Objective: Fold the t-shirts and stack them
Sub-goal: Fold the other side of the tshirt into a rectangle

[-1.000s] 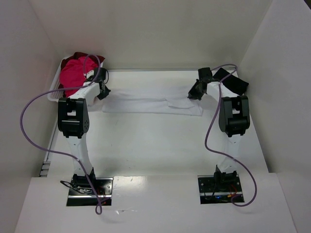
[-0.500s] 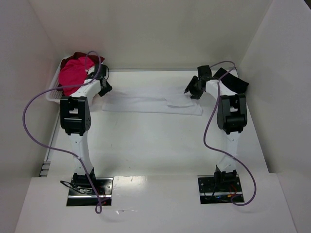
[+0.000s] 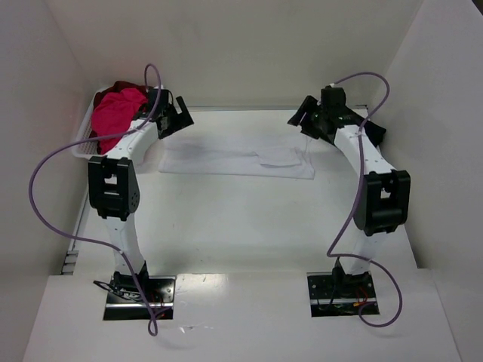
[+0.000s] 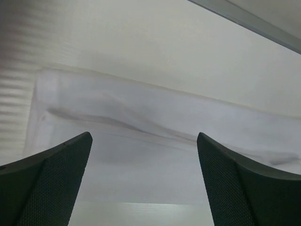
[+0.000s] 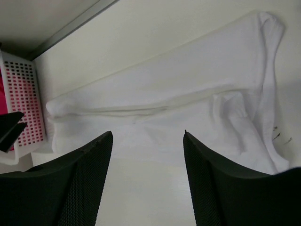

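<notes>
Beneath left gripper (image 3: 175, 119) and right gripper (image 3: 306, 122): white t-shirt (image 3: 234, 160), seemingly folded lengthwise, on tabletop (image 3: 241, 219) | left wide open, right part open, both empty | risk: single-layer pinch undoes fold.

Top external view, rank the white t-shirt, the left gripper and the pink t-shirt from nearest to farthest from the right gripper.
1. white t-shirt, mid-table, its right end beside the right gripper.
2. left gripper, across the table at the shirt's left end.
3. pink t-shirt, far left, in the basket.
</notes>
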You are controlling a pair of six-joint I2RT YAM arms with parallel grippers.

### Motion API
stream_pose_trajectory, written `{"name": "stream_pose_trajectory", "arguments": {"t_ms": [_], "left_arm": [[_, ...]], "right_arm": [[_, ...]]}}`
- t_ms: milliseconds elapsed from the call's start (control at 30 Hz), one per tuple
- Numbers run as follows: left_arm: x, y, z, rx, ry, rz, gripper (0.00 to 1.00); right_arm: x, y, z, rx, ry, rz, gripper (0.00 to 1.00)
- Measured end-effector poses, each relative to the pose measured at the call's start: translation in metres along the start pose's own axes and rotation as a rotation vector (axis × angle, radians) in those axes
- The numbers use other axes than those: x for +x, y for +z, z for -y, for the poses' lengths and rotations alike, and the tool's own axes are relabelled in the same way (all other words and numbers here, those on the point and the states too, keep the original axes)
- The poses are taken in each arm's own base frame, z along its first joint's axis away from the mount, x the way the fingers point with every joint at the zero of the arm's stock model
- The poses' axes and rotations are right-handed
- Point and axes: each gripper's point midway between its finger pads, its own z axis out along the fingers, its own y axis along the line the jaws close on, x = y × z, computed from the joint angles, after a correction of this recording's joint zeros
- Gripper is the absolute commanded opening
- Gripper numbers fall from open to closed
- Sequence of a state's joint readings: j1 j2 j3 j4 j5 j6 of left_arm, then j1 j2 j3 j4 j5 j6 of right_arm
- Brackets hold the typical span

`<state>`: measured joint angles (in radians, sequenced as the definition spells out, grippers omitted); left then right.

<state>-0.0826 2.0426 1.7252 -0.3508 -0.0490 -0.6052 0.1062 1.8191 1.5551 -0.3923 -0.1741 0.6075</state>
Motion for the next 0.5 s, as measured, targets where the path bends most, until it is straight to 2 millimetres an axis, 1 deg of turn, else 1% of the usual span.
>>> {"name": "stream_pose_trajectory", "arguments": {"t_ms": [67, 100, 133, 167, 233, 267, 300, 333, 400, 433, 500], "left_arm": [[-0.003, -0.007, 0.018, 0.070, 0.040, 0.007, 1.00], [-0.001, -0.009, 0.025, 0.091, 0.056, 0.005, 1.00], [0.003, -0.009, 0.032, 0.110, 0.077, -0.003, 1.00], [0.010, -0.010, 0.038, 0.124, 0.109, -0.016, 1.00], [0.030, -0.010, 0.050, 0.139, 0.169, -0.050, 1.00], [0.038, -0.011, 0.055, 0.145, 0.191, -0.063, 1.00], [0.047, -0.011, 0.061, 0.148, 0.217, -0.074, 1.00], [0.056, -0.011, 0.066, 0.149, 0.239, -0.086, 1.00], [0.073, -0.011, 0.074, 0.160, 0.277, -0.112, 1.00], [0.081, -0.009, 0.076, 0.163, 0.290, -0.126, 1.00], [0.094, -0.001, 0.073, 0.155, 0.301, -0.154, 1.00]], "right_arm": [[0.009, -0.009, -0.008, -0.021, -0.025, 0.002, 0.64], [0.024, -0.007, -0.013, -0.028, -0.045, -0.021, 0.64], [0.030, -0.006, -0.014, -0.029, -0.051, -0.031, 0.64], [0.046, -0.001, -0.015, -0.025, -0.068, -0.057, 0.64], [0.091, 0.008, -0.010, 0.002, -0.098, -0.141, 0.64], [0.105, 0.011, -0.007, 0.010, -0.107, -0.172, 0.62], [0.126, 0.014, -0.002, 0.025, -0.117, -0.217, 0.61], [0.139, 0.016, 0.004, 0.041, -0.120, -0.244, 0.61], [0.153, 0.020, 0.018, 0.081, -0.116, -0.276, 0.61], [0.156, 0.022, 0.025, 0.098, -0.114, -0.280, 0.61], [0.156, 0.025, 0.034, 0.127, -0.104, -0.275, 0.61]]}}
